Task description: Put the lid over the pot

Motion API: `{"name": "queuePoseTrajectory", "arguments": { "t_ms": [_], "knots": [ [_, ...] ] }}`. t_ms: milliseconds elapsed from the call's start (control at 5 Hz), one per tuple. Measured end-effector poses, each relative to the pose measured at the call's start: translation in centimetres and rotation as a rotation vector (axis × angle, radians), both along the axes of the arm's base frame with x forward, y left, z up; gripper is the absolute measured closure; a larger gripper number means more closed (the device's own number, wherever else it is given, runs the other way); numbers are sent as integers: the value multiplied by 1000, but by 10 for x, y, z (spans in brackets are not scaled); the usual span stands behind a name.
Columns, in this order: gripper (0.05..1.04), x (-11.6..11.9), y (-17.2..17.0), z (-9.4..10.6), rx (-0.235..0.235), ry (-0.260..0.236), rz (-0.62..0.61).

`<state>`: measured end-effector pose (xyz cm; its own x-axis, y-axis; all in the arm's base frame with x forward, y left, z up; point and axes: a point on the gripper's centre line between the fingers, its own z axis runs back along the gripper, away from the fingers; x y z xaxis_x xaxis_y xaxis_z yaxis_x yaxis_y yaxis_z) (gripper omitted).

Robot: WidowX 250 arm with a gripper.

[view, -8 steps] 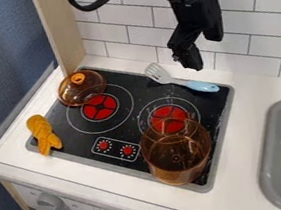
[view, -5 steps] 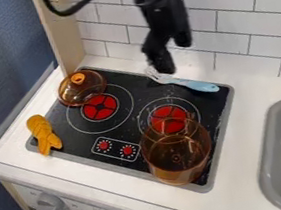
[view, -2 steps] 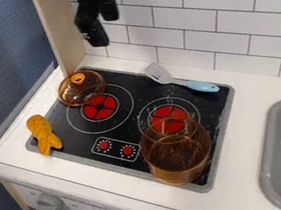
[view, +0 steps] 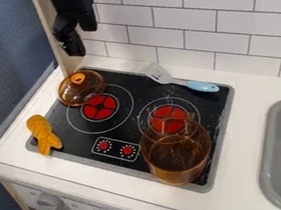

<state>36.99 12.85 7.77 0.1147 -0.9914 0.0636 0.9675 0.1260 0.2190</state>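
The black gripper (view: 84, 41) hangs at the upper left, above and slightly behind the lid, its two fingers apart with nothing between them. Below it, the transparent amber lid (view: 81, 88) with its orange knob lies at the stove's back left corner, partly over the edge of the left burner. The transparent amber pot (view: 177, 156) stands uncovered at the stove's front right, in front of the right burner's red centre.
A spatula with a blue handle (view: 202, 86) lies along the stove's back right edge. An orange toy (view: 43, 134) rests at the left edge. The grey sink (view: 267, 149) is at the right, the wooden post (view: 60, 34) beside the gripper, the tiled wall behind.
Across the back of the stove, the gripper has moved left from above the spatula to near the lid, dipping slightly at the end. Lid and pot have stayed in place.
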Motion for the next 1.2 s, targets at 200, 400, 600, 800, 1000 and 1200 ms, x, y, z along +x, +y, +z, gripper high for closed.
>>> {"name": "queuePoseTrajectory", "arguments": {
  "t_ms": [200, 400, 600, 800, 1000, 1200],
  "knots": [
    [83, -11, 6, -14, 33, 28, 15],
    [83, -11, 12, -18, 61, 5, 23],
    [83, -10, 13, -26, 75, -8, 18],
    [83, -9, 15, -42, 73, 7, 30],
    [83, -11, 17, -58, 76, 56, 38],
    [83, -12, 21, -67, 86, 92, 36]
  ]
}}
